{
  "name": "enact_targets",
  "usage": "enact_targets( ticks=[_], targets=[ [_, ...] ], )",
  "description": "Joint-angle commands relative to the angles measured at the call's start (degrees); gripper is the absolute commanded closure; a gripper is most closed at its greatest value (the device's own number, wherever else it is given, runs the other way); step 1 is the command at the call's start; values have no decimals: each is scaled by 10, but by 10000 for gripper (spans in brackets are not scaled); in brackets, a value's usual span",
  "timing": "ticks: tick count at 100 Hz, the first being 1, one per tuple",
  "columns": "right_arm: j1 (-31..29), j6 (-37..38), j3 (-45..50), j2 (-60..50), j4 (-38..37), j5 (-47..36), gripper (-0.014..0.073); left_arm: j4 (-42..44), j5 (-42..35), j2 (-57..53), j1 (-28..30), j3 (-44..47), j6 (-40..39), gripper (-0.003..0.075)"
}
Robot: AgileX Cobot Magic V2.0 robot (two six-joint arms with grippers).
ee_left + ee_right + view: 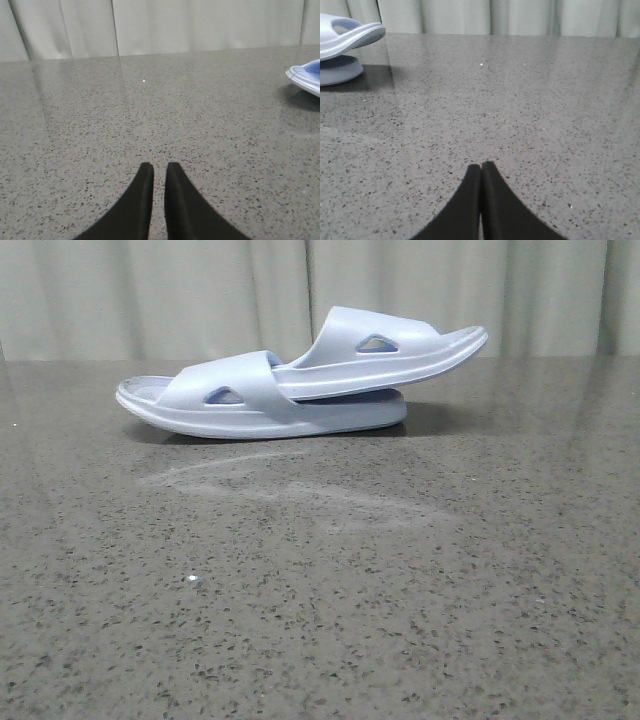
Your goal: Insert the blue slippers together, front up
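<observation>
Two blue slippers point(300, 390) lie nested at the far side of the grey speckled table point(320, 600), close to the pale curtain point(150, 290) behind it. The lower slipper point(240, 400) sits flat on its sole, and the upper slipper point(400, 345) has one end pushed under the lower one's wide strap, so that its free end tilts upward to the right and stands clear of the tabletop. Each strap shows one triangular side cutout in the front view. Both slippers are well apart from either gripper, and neither arm appears in the front view. In the left wrist view the left gripper point(159, 172) hovers over bare table with its two dark fingers point(140, 200) nearly together, a narrow gap between them and nothing held; only the edge of one slipper end point(307, 75) shows far off at the side of that picture. In the right wrist view the right gripper point(481, 170) has its fingers pressed closed tip to tip, empty, and the raised end of the upper slipper point(350, 35) with the lower sole beneath it shows far off near the corner. No brand, label or writing can be read on the slippers or anywhere else. A small white speck point(193, 581) lies on the near table.
</observation>
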Motion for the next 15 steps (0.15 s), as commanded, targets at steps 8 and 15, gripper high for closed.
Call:
enact_targets(
  ticks=[8, 15],
  targets=[
    [-3, 0, 13, -9, -7, -43, 683, -6, -42, -17, 2, 5, -2, 705],
    [-3, 0, 13, -9, -7, -43, 683, -6, -42, -17, 2, 5, -2, 705]
  ],
)
